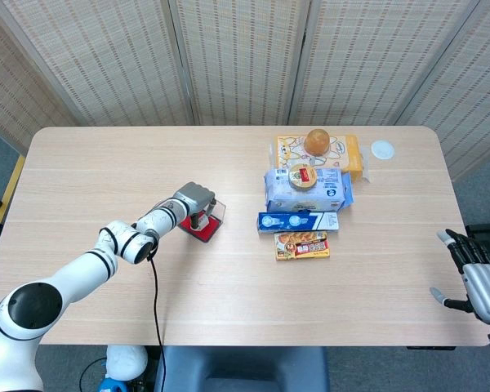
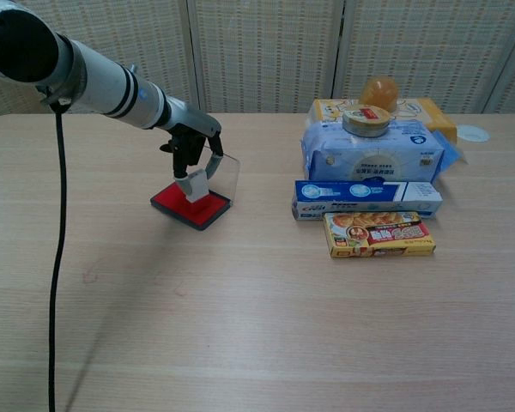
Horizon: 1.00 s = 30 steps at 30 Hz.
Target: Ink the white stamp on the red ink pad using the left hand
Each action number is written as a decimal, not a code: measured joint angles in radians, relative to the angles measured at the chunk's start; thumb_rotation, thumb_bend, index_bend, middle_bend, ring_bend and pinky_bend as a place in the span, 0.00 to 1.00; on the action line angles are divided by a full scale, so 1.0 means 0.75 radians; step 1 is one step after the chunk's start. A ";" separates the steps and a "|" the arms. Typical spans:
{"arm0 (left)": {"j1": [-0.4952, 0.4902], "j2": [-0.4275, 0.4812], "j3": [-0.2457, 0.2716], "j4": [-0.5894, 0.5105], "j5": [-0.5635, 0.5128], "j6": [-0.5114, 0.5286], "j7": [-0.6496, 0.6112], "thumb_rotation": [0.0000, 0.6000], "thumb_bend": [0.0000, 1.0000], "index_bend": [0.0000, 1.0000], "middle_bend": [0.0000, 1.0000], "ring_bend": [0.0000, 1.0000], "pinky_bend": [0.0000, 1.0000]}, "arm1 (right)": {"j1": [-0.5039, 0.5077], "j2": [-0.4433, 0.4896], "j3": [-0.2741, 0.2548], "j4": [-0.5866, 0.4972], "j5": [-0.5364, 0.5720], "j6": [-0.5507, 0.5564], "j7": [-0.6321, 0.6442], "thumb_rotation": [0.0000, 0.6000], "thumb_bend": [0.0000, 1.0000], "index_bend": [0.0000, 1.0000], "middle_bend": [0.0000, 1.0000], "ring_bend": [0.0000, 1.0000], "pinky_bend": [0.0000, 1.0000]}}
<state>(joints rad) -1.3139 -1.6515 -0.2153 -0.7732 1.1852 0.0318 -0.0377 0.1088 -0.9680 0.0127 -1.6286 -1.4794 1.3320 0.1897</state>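
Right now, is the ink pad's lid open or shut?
Open: the clear lid stands up behind the exposed red ink pad, with the white stamp on it.

The left arm is reaching forward, its robot hand [image 2: 191, 148] angling downward with fingers closing in a grip. The right robot hand [image 1: 477, 276] is held in the air above the edge, fingers spreading apart.

Matt pale wood-grain table [image 2: 240, 326]; clear, seemingly plastic lid [image 2: 226, 176] on the ink pad [image 2: 191, 204]; glossy printed boxes [image 2: 378, 233].
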 measured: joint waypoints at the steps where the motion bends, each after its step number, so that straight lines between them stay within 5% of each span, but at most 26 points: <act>1: 0.005 0.000 -0.002 -0.001 0.007 0.004 -0.001 1.00 0.43 0.88 1.00 0.95 0.81 | 0.001 -0.001 0.000 -0.001 0.000 -0.001 -0.004 1.00 0.23 0.00 0.00 0.00 0.00; 30: 0.074 -0.020 0.009 -0.025 0.163 0.108 -0.103 1.00 0.43 0.89 1.00 0.95 0.81 | -0.012 -0.013 -0.001 -0.007 -0.014 0.027 -0.042 1.00 0.23 0.00 0.00 0.00 0.00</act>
<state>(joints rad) -1.2587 -1.6667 -0.2088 -0.7919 1.3075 0.1126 -0.1149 0.0998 -0.9774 0.0121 -1.6335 -1.4898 1.3524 0.1586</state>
